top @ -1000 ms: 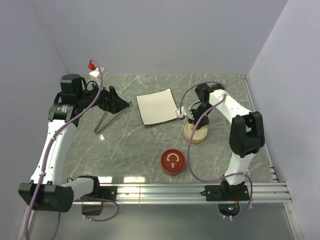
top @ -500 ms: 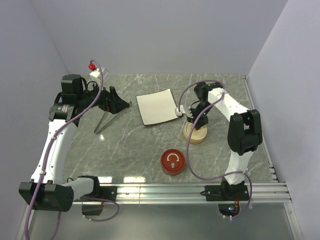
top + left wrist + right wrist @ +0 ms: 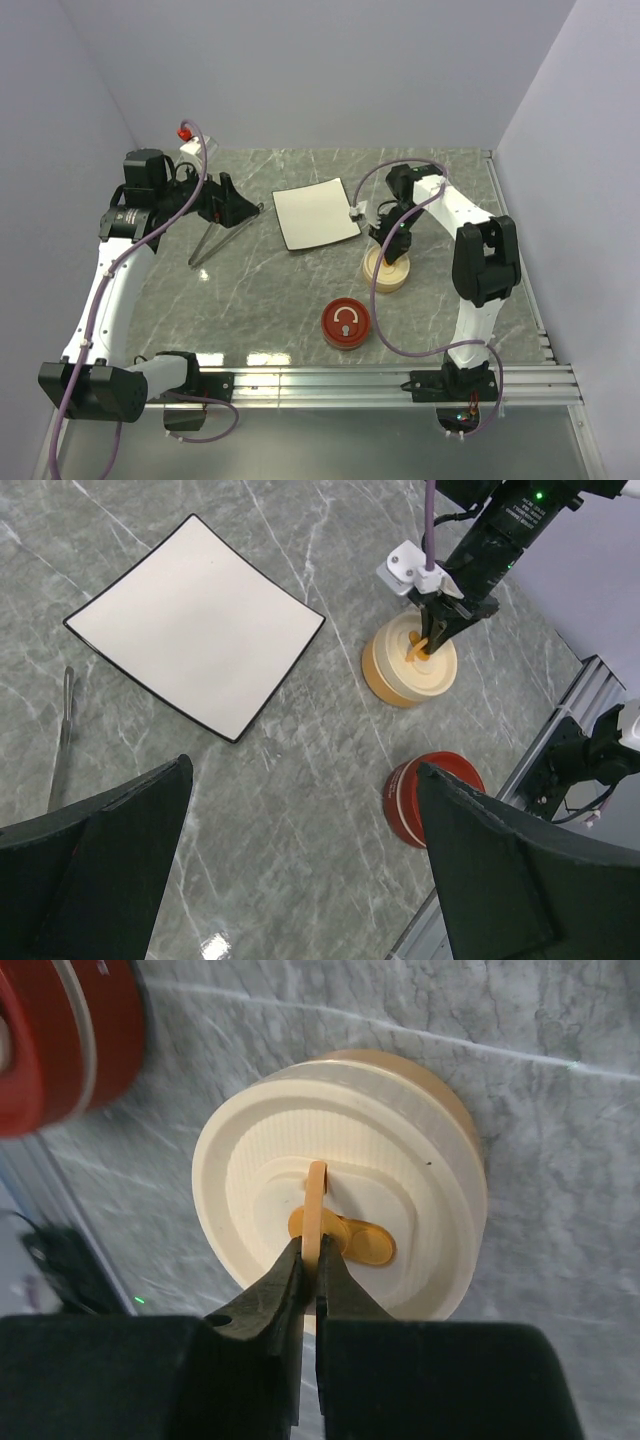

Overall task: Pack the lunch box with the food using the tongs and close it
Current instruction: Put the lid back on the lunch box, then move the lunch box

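The right gripper [image 3: 310, 1260] is seen clenched on the orange tab [image 3: 318, 1195] that stands up from the cream lid [image 3: 400, 1140] of the round lunch box [image 3: 388, 275]. The tab is pinched edge-on between the two fingers. The box is placed at 4 o'clock from the white plate [image 3: 315, 212], just off its corner. Contact between them cannot be told.

A red round piece [image 3: 346, 324] is seen at 7 o'clock from the box, apart from it.

The left gripper [image 3: 230, 207] is released, jaws spread wide, and is held at 9 o'clock from the plate. The tongs [image 3: 222, 236] are lying flat on the table right beside it, not gripped.

No food is seen on the plate or the table (none of the pieces is found in any view). It is therefore judged to be inside the box already, with the closing step in hand and the lid handled by its tab. Whether the lid is pressed fully home cannot be told.

Next move, as judged:
- The tab is to be kept gripped and the box moved by it to the left.
- The red piece (likely an outer cap) is then to be picked up, centred over the box and pushed or twisted down.

Risk: the lid could be dragged up if the fingers are raised before release.
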Motion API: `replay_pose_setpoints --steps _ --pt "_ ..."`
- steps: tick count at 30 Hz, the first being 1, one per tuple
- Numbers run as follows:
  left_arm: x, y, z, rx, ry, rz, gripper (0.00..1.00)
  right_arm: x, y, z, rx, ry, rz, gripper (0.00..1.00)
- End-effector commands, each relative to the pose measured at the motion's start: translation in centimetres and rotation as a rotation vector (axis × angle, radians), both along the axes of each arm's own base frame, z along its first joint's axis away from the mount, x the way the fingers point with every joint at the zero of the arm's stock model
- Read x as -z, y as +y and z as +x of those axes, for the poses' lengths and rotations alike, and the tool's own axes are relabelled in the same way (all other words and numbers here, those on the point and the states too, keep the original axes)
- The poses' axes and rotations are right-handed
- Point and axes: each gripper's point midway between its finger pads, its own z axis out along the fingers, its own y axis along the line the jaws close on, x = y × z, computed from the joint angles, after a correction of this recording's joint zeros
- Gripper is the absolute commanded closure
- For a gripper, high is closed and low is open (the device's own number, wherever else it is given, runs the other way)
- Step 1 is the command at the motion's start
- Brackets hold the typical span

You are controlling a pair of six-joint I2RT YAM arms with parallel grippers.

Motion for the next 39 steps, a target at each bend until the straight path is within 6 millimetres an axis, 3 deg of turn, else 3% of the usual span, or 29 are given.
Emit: replay_pose_setpoints --steps 1,6,12,20,27,34,39 --pt "-1.0 0.2 0.0 -0.015 -0.050 -0.006 0.01 2.1 1.9 -1.0 0.202 0.121 0.036 1.00" --pt "-1.3 0.2 -0.1 -0.019 -0.069 -0.005 0.01 2.2 3.6 -1.9 0.341 0.213 0.118 1.00" --pt "-1.5 0.5 -0.1 -0.031 -0.080 0.008 0.01 3.9 4.7 -2.0 0.532 0.288 0.124 1.00" --pt "-1.5 0.5 -0.2 -0.036 -0.087 0.009 0.01 2.3 7.6 1.2 0.731 0.317 0.231 1.00" --pt "-1.3 0.4 -0.4 -0.019 -0.084 0.015 0.01 2.5 8.7 0.3 0.717 0.370 0.311 1.00" --pt "-1.4 0.3 -0.5 -0.013 -0.096 0.005 0.01 -1.4 10.0 0.0 0.620 0.295 0.485 1.00" --pt "-1.2 0.3 -0.4 -0.010 -0.080 0.006 0.01 -3.8 10.5 0.5 0.538 0.246 0.473 1.00"
